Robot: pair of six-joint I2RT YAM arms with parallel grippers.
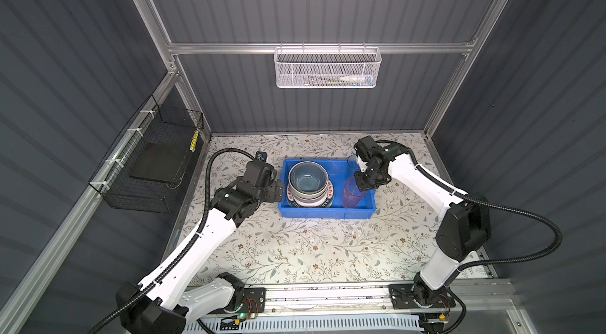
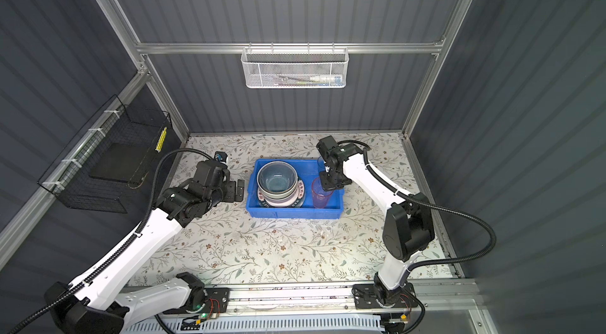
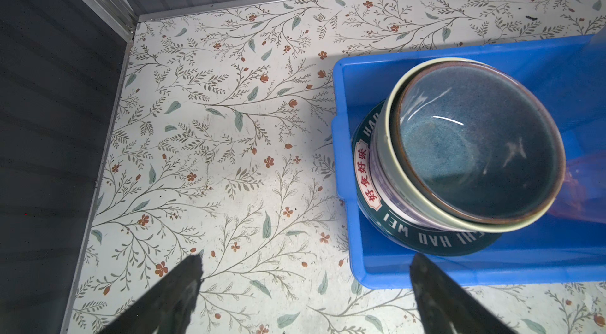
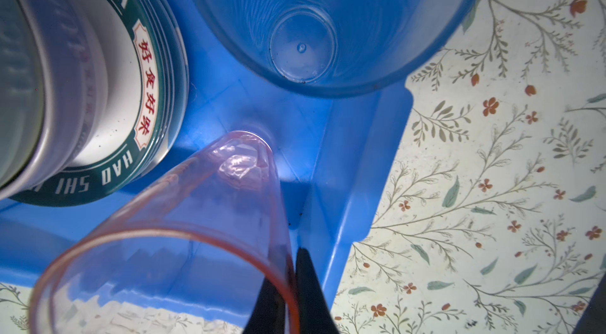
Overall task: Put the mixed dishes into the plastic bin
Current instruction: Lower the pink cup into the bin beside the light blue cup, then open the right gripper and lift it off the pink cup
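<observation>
Floral tabletop (image 1: 295, 250), only the bin sits on it, toward the back middle. Plastic bin (image 1: 314, 214), bright blue, shallow, holds all the dishes in view.

Left half of the bin: 1 stack. Bottom is the dark lettered plate (image 3: 436, 240), flat on the bin floor. On it a pink bowl (image 1: 306, 202), then a green bowl (image 3: 387, 139), then the blue bowl (image 1: 308, 178) nested on top, all mouth up. More plates under the stack: cannot tell.

Right half: 2 tumblers. Pink tumbler (image 4: 183, 234) mouth up, leaning a bit, base down at the bin floor by the right wall. Blue tumbler (image 4: 328, 21) mouth up at the far right corner, partly hidden by the right arm in both top views.

Right claw (image 4: 292, 293) narrow, pinched on the pink tumbler's rim, 1 finger inside, 1 outside. Left claw (image 1: 278, 189) wide, holding nothing, just outside the bin's left wall, high over the tabletop.
</observation>
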